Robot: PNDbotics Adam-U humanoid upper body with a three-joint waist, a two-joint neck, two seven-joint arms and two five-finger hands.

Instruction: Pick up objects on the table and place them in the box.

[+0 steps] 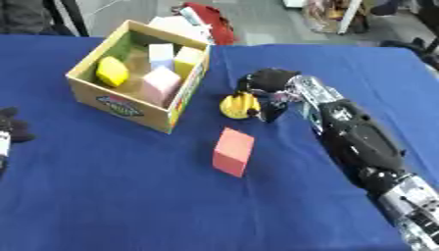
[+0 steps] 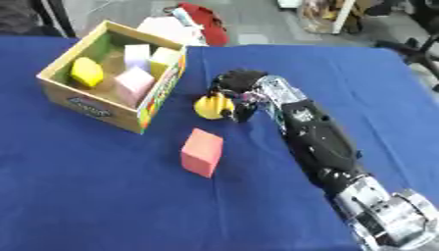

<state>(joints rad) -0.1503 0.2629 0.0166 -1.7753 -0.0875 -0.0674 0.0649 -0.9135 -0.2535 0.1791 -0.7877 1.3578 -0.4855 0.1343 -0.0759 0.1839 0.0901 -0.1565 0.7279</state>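
Yellow object (image 1: pixel 237 105) at frame centre, right hand (image 1: pixel 267 86) fingers curled round it. Grasp step. Next: lift, carry to cardboard box (image 1: pixel 120 104) upper left.

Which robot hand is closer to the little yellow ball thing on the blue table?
The right hand. Its fingers are curled round the yellow object, just right of the box. The left hand sits far off at the table's left edge.

Open blue surface (image 1: pixel 129 196) across the near half, blocked only by a red block (image 1: pixel 233 151) mid-way. Box (image 1: pixel 129 105) walls upright at far left, blocks already crowding inside, some bare floor showing.
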